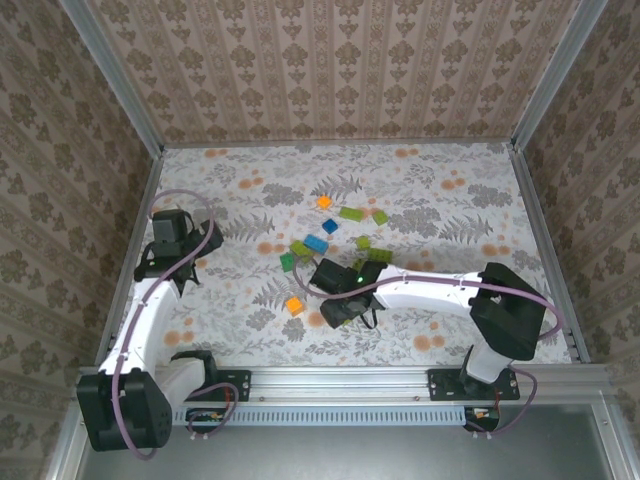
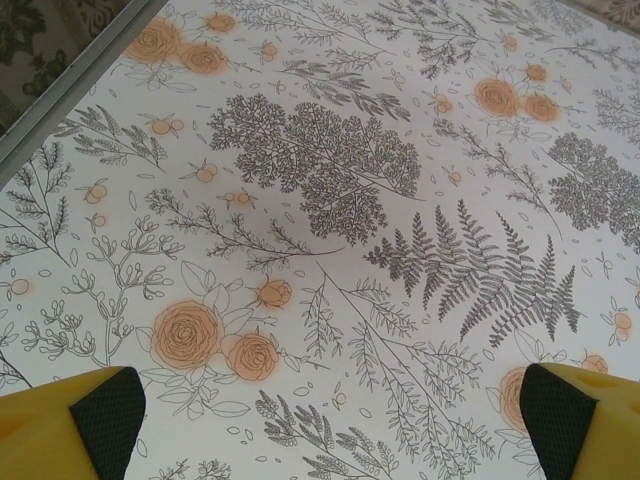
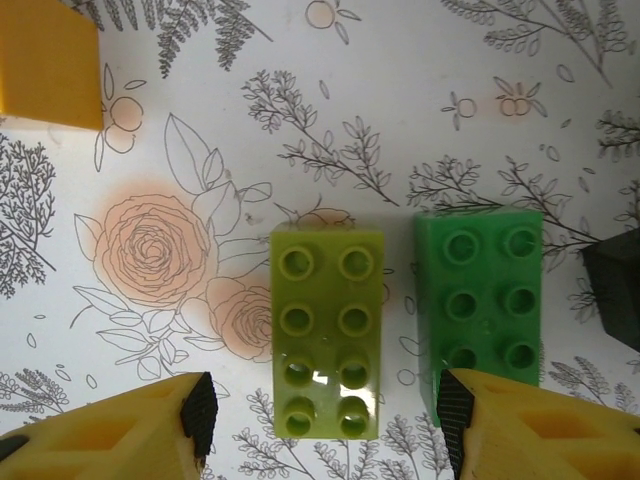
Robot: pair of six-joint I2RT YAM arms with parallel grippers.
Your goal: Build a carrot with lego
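Observation:
Loose lego bricks (image 1: 340,235) lie scattered at the table's middle, mostly lime and green, with two blue and two orange. My right gripper (image 1: 340,295) hangs over them, pointing down. In the right wrist view it (image 3: 327,415) is open and straddles a lime brick (image 3: 327,320), with a gap on each side. A dark green brick (image 3: 480,290) lies just right of the lime one, partly under the right finger (image 3: 520,430). My left gripper (image 2: 330,420) is open over bare cloth at the far left (image 1: 175,245). No carrot is in view.
One orange brick (image 1: 294,306) lies left of the right gripper and shows at the wrist view's top left (image 3: 45,65). Another orange brick (image 1: 323,202) sits farther back. A black piece (image 3: 615,285) is at the right edge. Metal rails (image 1: 135,230) and patterned walls bound the table.

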